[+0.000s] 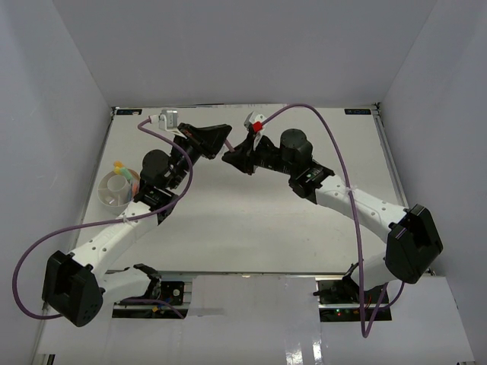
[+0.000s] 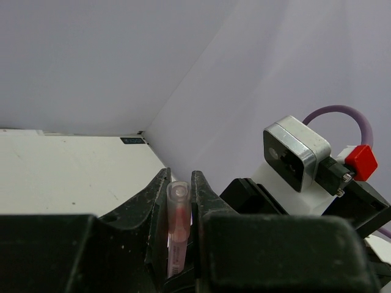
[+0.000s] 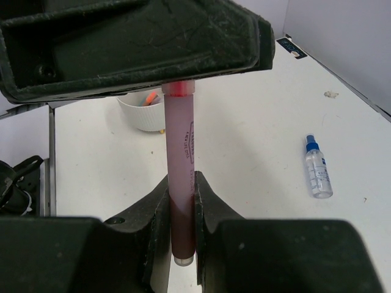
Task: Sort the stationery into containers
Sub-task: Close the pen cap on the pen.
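Observation:
A pink-red marker (image 3: 181, 152) hangs above the table, held at both ends. My right gripper (image 3: 181, 210) is shut on its lower barrel. My left gripper (image 2: 179, 186) is shut on the clear cap end (image 2: 178, 210), and its black body (image 3: 140, 43) shows at the top of the right wrist view. In the top view the two grippers meet tip to tip, left (image 1: 219, 143) and right (image 1: 230, 156), over the far middle of the table. The white dish (image 1: 116, 199) sits at the left with coloured items inside. A white blue-capped bottle (image 3: 317, 171) lies on the table.
The white dish (image 3: 135, 116) appears behind the marker in the right wrist view. White walls close the table on three sides. The right wrist's camera (image 2: 293, 152) with its red part (image 2: 361, 162) sits close to my left fingers. Purple cables loop over both arms.

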`<move>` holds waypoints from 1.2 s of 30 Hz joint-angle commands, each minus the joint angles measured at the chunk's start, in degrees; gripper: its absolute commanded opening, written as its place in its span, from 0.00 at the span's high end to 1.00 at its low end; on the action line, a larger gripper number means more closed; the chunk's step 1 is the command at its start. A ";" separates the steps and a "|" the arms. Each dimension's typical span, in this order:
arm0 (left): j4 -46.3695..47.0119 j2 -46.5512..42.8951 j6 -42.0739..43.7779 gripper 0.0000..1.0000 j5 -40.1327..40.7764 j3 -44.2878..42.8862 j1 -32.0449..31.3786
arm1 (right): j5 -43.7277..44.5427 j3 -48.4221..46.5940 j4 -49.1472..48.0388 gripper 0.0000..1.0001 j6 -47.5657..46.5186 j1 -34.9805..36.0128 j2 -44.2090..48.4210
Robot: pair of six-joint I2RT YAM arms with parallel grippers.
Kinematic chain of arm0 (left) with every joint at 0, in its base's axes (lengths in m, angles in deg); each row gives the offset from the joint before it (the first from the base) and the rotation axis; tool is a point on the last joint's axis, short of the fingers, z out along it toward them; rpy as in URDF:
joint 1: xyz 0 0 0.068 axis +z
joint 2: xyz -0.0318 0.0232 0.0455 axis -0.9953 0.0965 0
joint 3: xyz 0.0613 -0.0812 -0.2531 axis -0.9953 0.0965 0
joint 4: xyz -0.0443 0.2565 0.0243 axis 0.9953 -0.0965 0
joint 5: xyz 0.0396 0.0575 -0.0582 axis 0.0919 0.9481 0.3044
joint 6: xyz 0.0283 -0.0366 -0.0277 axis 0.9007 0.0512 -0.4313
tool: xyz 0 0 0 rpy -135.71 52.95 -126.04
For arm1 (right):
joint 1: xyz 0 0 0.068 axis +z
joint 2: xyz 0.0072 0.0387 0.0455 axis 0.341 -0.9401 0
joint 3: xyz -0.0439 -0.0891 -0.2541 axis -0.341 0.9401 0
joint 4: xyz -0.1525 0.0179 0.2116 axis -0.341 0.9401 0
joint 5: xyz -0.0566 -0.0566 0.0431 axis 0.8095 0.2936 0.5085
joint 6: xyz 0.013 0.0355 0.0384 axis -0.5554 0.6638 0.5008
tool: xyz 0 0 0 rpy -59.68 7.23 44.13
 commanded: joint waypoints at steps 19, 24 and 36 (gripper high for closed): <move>-15.39 4.35 -7.12 1.00 -21.67 6.68 -9.09 | 3.05 -13.36 -24.45 0.92 -2.49 -0.08 3.28; -15.56 4.01 -7.65 1.00 -22.20 6.95 -9.62 | 3.32 -12.66 -27.09 0.92 -2.67 -0.08 4.95; -26.11 3.65 -3.35 1.00 -24.57 0.71 -9.71 | 2.97 -15.64 -27.79 0.92 -4.42 -0.08 7.68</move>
